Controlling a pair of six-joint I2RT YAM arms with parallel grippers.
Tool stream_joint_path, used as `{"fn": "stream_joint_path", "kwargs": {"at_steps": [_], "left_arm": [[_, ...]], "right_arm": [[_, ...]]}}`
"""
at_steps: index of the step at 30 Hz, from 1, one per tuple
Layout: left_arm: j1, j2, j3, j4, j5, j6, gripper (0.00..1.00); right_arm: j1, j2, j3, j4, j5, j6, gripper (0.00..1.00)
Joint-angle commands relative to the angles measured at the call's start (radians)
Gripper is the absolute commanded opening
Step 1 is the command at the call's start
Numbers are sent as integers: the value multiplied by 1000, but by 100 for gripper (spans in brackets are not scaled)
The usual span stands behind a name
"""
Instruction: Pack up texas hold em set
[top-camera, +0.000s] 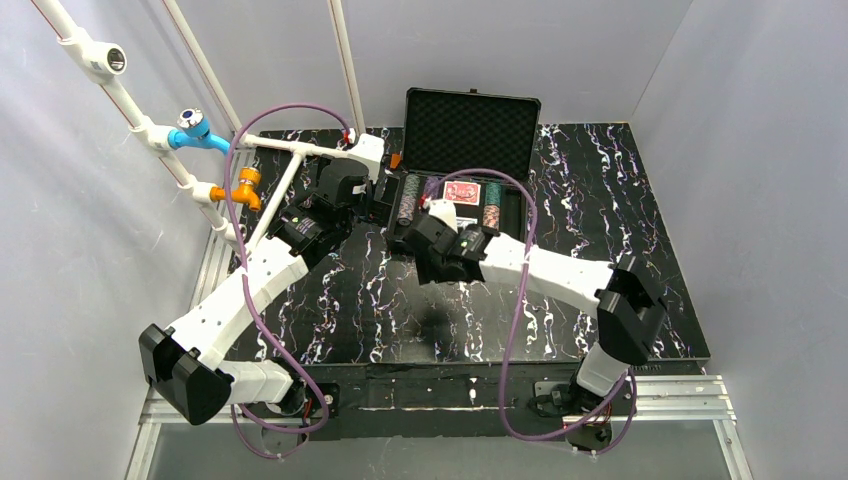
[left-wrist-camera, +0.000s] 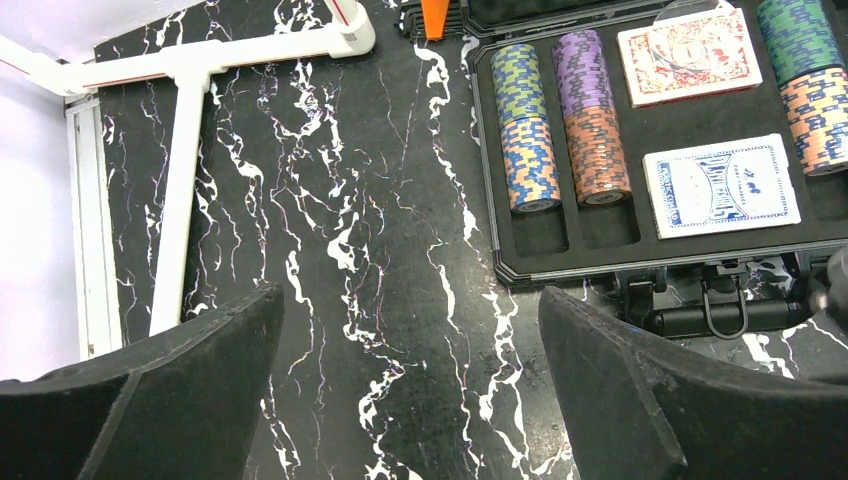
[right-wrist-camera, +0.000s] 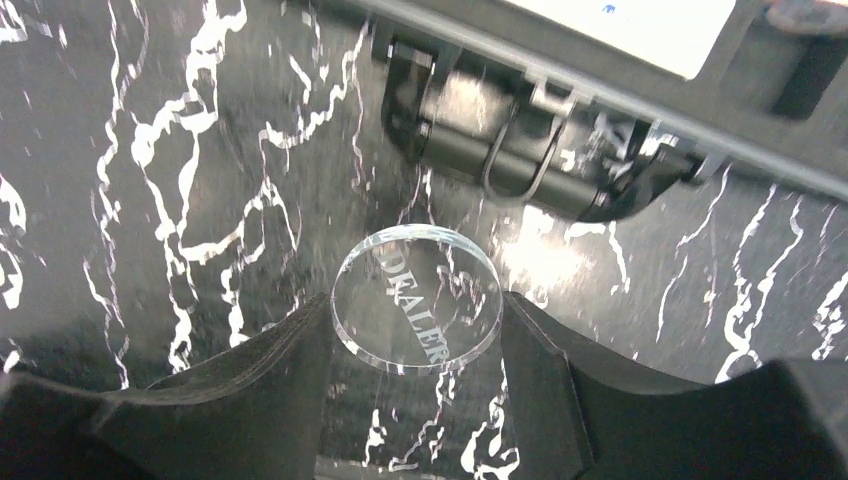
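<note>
We find bare tabletop (left-wrist-camera: 380, 250) left of briefcase (left-wrist-camera: 650, 262). White pipe frame (left-wrist-camera: 180, 180) fences far-left side. Upright lid (top-camera: 470, 120) walls case rear; right arm (top-camera: 540, 262) lies across front.

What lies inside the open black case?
Striped poker chips, a red-backed deck and a blue-backed deck lie in foam slots. From above, the right arm covers the near part; the wrist view cuts off the right end.
</note>
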Motion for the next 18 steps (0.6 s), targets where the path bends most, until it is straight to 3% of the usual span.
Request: {"fn": "stream_joint_path", "kwargs": {"at_steps": [1, 10, 18], "left_arm": [[-4, -22, -9, 16, -26, 6, 98], [-5, -32, -9, 16, -12, 6, 98], [-5, -31, -7, 15, -4, 6, 98]], "right_arm": [[-72, 45, 146, -31, 28, -95, 48], [-240, 174, 342, -33, -30, -185, 48], [-314, 313, 470, -78, -56, -220, 49]]}}
